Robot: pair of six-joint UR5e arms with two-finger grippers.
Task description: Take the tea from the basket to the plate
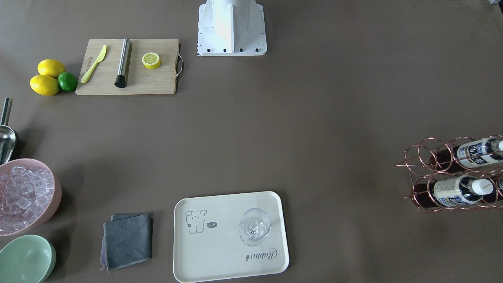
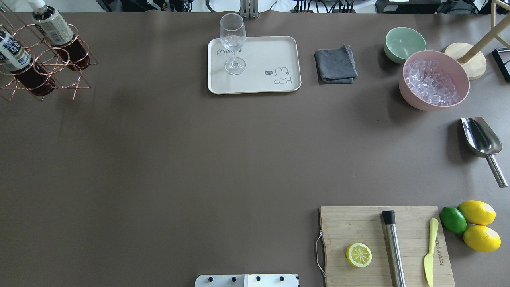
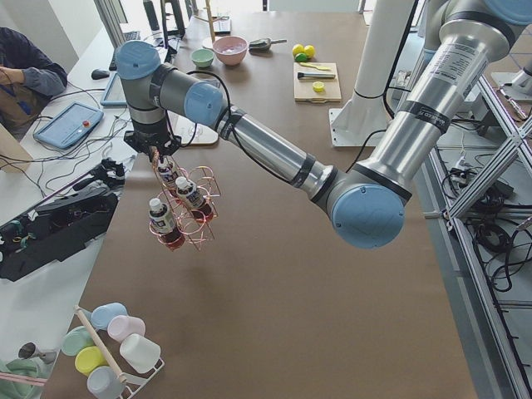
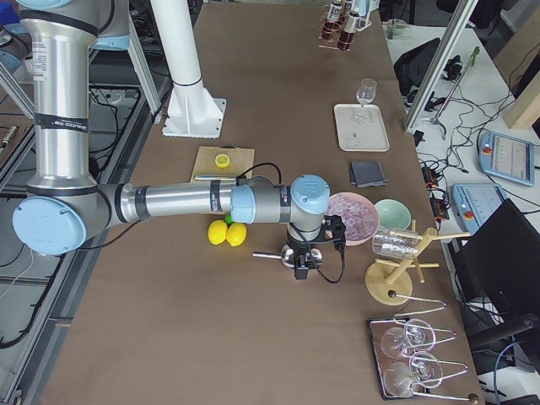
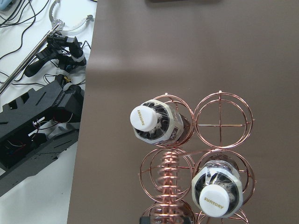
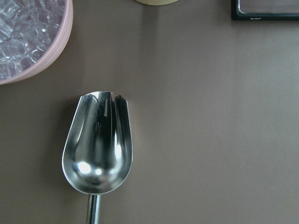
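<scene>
**Fig. Carrying the basket.** The left gripper (image 3: 155, 151) held the basket (image 5: 223, 124) aloft by its coiled handle. Only the left side view showed it, with its fingers closed on the handle. The right gripper (image 4: 301, 268) hung over the steel scoop (image 6: 97, 142), and its fingers stood wide open.

The tea (image 5: 144, 117) stood upright in its ring cell, almost straight beneath the left wrist. The coiled handle (image 5: 169, 179) rose just beside it. The plate (image 1: 220, 251) lay well apart from that gripper, far along the table toward the other arm's side.

*Technique (judged):*
- The gripper should probably stay closed on the coiled handle, with its fingers placed so that neither meets a neighbouring bottle (image 5: 216, 200).
- It should keep hold of the handle and carry the basket over the table.
- The basket should be kept level. Any tilt could let a bottle slide in its ring.

*Counts:*
- Three tea bottles, seen in the left side view, all in the basket.
- One wine glass (image 1: 254, 226) on the plate.
- Two lemons (image 1: 45, 76).
- One lime (image 1: 67, 81).
- One lemon half (image 1: 151, 60).
- One cutting board (image 1: 157, 80).
- One grey cloth (image 1: 127, 240).
- One bowl of ice (image 1: 55, 188).
- One green bowl (image 1: 23, 261).
</scene>
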